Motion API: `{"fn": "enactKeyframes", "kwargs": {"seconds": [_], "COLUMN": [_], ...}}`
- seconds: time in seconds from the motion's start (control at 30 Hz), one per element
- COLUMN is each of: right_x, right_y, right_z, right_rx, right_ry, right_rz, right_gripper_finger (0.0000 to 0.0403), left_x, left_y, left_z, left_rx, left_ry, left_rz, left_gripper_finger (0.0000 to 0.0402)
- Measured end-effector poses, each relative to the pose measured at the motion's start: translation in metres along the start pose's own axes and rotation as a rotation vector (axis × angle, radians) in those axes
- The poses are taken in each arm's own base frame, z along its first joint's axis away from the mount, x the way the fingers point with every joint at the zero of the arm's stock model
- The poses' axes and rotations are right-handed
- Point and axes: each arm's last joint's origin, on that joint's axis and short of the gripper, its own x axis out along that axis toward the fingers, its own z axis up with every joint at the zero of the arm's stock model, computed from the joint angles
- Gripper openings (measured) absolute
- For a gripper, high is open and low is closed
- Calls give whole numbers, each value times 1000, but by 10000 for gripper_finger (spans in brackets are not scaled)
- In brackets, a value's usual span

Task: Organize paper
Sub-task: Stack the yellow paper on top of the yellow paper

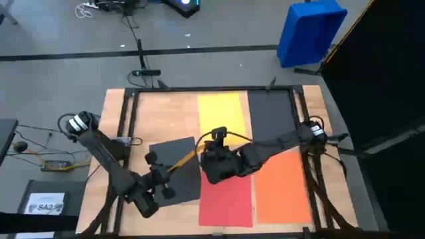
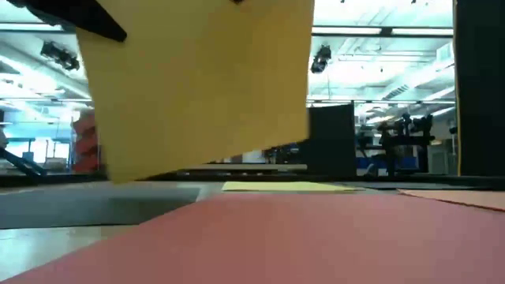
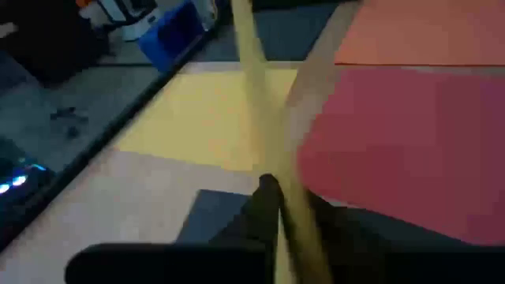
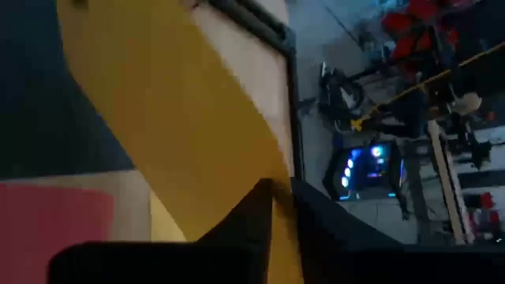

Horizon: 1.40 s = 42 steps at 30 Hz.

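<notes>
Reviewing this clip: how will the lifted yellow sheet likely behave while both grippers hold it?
The lifted yellow sheet is probably light and floppy: it hangs thin and edge-on between the left gripper and the right gripper. It may slip, since the right gripper's hold looks slight.

Bright overhead ceiling light; both wrist views blurred.

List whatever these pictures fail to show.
Low view: the held yellow sheet hides part of the room.
High view: the right arm covers the red sheet's far edge.
High view: the box label is too small to read in full.
</notes>
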Motion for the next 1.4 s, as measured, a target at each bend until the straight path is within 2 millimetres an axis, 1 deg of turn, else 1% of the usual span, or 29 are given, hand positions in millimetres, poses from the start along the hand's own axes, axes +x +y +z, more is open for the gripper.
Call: {"fn": "enactKeyframes", "kwargs": {"seconds": [0.13, 0.3, 0.5, 0.53, 0.6, 0.63, 0.7, 0.8, 0.9, 0.97, 1.03, 1.1, 1.17, 1.23, 1.3, 1.4], "right_x": [-20, -38, -67, -72, -78, -80, -77, -63, -40, -26, -18, -17, -18, -14, -4, 23], "right_y": [-22, -45, -78, -81, -80, -75, -58, -17, 33, 66, 87, 95, 97, 99, 95, 79], "right_z": [-3, -16, -31, -31, -31, -31, -32, -42, -65, -85, -103, -114, -123, -132, -141, -153], "right_rx": [115, 211, 343, 366, 388, 388, 372, 369, 443, 523, 624, 749, 851, 900, 916, 885], "right_ry": [54, 114, 96, 82, 69, 71, 86, 114, 107, 99, 74, 11, -68, -155, -225, -213], "right_rz": [92, 139, 138, 145, 194, 220, 241, 223, 228, 302, 373, 441, 498, 515, 472, 361], "right_gripper_finger": [90, 130, 156, 158, 160, 161, 163, 166, 167, 166, 164, 163, 163, 166, 171, 182], "left_x": [5, 10, 10, 9, 9, 8, 8, 8, 8, 8, 8, 8, 8, 8, 9, 12], "left_y": [2, 3, 11, 12, 14, 15, 15, 15, 15, 15, 14, 14, 13, 12, 13, 13], "left_z": [2, 4, 10, 11, 13, 14, 15, 14, 14, 14, 14, 14, 15, 15, 15, 16], "left_rx": [-7, -7, -16, -17, -17, -20, -22, -23, -27, -28, -30, -36, -41, -37, -36, -42], "left_ry": [36, 53, 63, 62, 60, 62, 62, 67, 72, 75, 84, 93, 97, 99, 100, 116], "left_rz": [4, 12, 5, 3, 0, -4, -6, -10, -16, -19, -25, -36, -48, -52, -50, -48], "left_gripper_finger": [0, 0, 0, 0, 0, 0, 0, 0, 0, 0, 0, 0, 0, 0, 0, 0]}}
